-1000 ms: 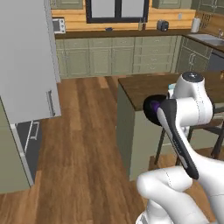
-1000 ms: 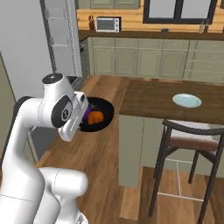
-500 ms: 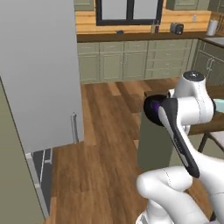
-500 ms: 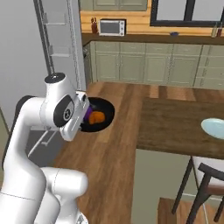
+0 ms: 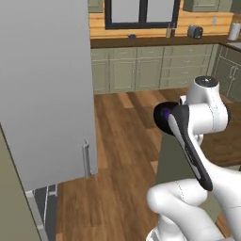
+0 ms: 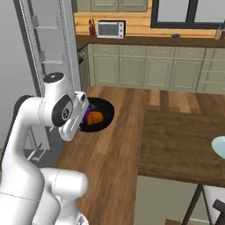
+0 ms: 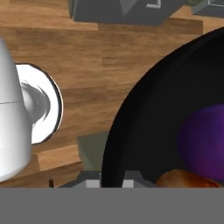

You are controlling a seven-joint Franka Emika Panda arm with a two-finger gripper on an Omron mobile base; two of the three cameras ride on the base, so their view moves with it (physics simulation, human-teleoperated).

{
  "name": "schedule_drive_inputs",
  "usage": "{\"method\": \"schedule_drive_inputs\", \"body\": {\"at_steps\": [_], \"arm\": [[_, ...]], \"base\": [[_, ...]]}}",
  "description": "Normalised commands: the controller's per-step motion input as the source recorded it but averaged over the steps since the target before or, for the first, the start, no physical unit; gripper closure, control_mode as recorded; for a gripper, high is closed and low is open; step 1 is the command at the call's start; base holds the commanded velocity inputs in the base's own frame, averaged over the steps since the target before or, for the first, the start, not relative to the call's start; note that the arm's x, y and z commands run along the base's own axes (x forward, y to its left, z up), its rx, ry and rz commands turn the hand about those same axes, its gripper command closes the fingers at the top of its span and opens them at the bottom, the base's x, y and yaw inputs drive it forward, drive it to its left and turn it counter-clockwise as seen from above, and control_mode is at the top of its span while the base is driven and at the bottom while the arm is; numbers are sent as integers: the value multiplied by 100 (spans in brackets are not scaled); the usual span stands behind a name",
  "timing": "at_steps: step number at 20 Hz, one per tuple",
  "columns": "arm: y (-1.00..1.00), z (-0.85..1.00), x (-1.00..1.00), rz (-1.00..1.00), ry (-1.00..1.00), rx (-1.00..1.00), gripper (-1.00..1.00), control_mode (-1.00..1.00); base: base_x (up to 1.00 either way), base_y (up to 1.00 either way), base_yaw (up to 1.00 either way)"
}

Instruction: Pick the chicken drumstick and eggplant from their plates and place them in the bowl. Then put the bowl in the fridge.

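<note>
The fingers are closed on the rim of the round glossy black bowl (image 6: 100, 115), held in the air over the wooden floor, left of the dark wooden tabletop (image 6: 184, 145). Inside lie the orange-brown chicken drumstick (image 6: 93, 117) and the purple eggplant (image 7: 205, 140). The tall grey fridge door (image 5: 47, 89) stands on the left.
</note>
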Motion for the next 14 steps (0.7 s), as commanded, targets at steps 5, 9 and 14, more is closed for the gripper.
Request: {"method": "schedule_drive_inputs", "body": {"at_steps": [5, 9, 14], "arm": [[0, 0, 0, 0, 0, 0, 100, 100], [0, 0, 0, 0, 0, 0, 100, 100], [0, 0, 0, 0, 0, 0, 100, 100]], "base": [[93, 6, -8], [97, 0, -3], [98, 0, -1]]}}
